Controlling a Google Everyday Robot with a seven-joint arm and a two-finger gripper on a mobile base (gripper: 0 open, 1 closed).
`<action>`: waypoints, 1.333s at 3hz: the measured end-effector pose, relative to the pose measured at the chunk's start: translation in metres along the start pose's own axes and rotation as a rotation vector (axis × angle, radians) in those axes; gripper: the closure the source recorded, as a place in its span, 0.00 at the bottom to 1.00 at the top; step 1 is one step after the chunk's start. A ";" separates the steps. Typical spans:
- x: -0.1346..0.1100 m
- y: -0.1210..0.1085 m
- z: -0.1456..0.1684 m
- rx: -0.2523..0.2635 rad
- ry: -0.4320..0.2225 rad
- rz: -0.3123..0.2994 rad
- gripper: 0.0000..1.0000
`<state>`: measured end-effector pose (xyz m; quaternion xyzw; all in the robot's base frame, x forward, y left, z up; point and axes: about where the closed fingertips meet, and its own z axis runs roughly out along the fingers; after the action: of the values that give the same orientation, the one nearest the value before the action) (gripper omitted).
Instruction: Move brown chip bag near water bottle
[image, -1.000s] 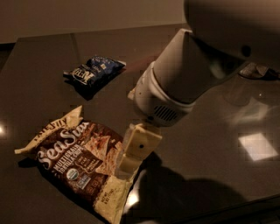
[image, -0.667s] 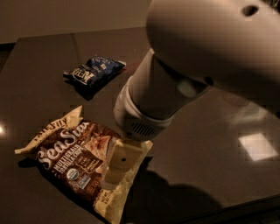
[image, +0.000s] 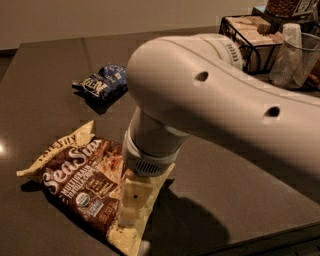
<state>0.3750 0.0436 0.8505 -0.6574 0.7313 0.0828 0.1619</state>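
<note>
Now we note the main change over the last second: the end effector (image: 134, 207) has come down and moved further in over the near right edge of the brown chip bag (image: 82, 185). It now sits directly on or just above the bag's cream border. The arm (image: 210, 95) has swung across and fills most of the upper right of the view.

We cannot tell whether the end effector is spread, pressed together or pinching the bag, because its tip merges with the cream edge beneath it.

The brown chip bag itself has not shifted. It lies flat on the counter (image: 45, 70), under the end effector and stretching away from it toward the left of the view. The blue chip bag (image: 102, 85) also stays where it was, well beyond the end effector on the far side.

We judge that the approach is finished and the grasp is the step in hand. Transport has not begun.

We cannot pick out the water bottle. The arm covers much of the counter beyond the end effector, and only a wire basket (image: 245, 35), a clear cup (image: 295, 60) and a jar show far off at the upper right. Confirm the target location before carrying the bag.
</note>
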 end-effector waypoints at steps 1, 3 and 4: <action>0.013 -0.004 0.011 -0.002 0.043 0.023 0.13; 0.034 -0.021 -0.017 0.021 0.045 0.063 0.61; 0.051 -0.039 -0.039 0.051 0.046 0.088 0.83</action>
<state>0.4042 -0.0214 0.8729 -0.6219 0.7650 0.0562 0.1581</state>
